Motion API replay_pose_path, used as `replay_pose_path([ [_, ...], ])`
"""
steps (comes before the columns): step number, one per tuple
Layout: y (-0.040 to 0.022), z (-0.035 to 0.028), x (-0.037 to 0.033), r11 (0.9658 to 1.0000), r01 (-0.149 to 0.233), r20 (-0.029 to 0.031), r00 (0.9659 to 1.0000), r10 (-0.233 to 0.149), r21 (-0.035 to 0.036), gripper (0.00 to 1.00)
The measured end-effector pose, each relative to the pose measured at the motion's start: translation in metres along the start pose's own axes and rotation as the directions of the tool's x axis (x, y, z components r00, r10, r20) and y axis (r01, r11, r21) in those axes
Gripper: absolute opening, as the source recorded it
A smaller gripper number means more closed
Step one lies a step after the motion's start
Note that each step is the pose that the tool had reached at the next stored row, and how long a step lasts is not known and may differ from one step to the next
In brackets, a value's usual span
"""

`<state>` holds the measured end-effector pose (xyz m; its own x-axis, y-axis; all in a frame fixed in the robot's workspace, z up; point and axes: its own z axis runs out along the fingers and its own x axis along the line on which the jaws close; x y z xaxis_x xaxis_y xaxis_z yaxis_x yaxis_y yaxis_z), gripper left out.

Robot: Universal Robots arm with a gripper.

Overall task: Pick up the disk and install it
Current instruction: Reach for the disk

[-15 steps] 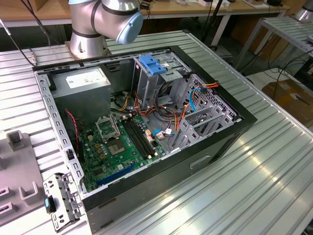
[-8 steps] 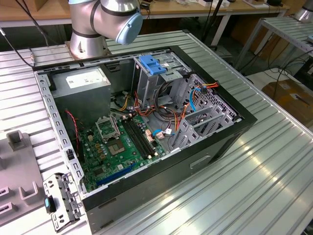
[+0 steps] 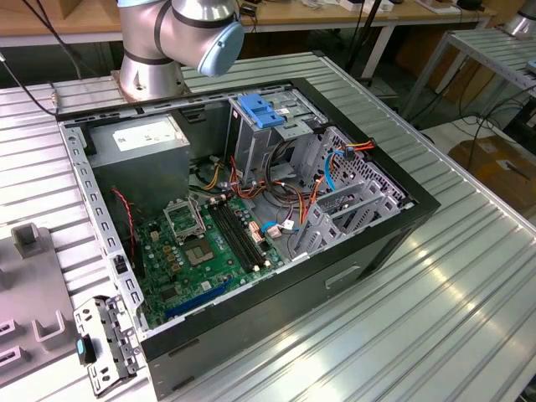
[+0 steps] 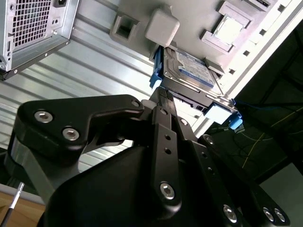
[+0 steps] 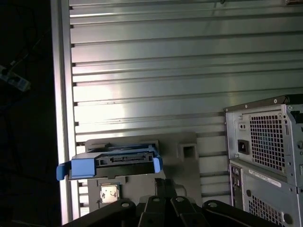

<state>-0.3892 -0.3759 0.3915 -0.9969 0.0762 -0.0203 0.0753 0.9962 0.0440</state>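
My gripper [image 4: 164, 94] has its two black fingers drawn together, with just a thin seam showing between them in both wrist views [image 5: 165, 182]. The tips appear right by the near edge of the disk [image 4: 191, 68]. They do not pinch or touch any part of it, but from here I cannot tell how their height compares with the disk's. The disk is a flat silver drive with a white label under a dark band, and blue carrier rails [image 4: 225, 116] run along its sides. In the first wrist view I see it edge-on [image 5: 123, 161], one blue rail end [image 5: 78, 168] reaching out toward the table's edge. It rests over a grey fixture tray [image 5: 189, 165]. Just beside it a small square chip [image 5: 110, 193] lies in a pocket of that tray, and the second wrist view shows the same chip [image 4: 230, 29]. The tray lies on the ribbed metal table [image 5: 165, 71]. Near it stands the perforated rear panel of the computer case [image 5: 265, 142], well apart from the disk. In the exterior view the case [image 3: 377, 243] lies on its side with the cover off. Inside it are the green motherboard [image 3: 201, 251], the grey power supply [image 3: 138, 138] and a metal drive cage topped by a blue latch [image 3: 261, 110]. The arm's base [image 3: 155, 50] is mounted just behind the case.
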Motion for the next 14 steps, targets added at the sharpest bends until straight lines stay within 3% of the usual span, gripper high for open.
replay_pose_path([
  [10, -0.0005, -0.0001, 0.0064, 1.0000, 0.000, 0.0001, 1.0000, 0.000, 0.0000, 0.11],
  [14, -0.0012, -0.0004, 0.0179, 1.0000, 0.000, -0.0001, 1.0000, 0.000, 0.0001, 0.11],
])
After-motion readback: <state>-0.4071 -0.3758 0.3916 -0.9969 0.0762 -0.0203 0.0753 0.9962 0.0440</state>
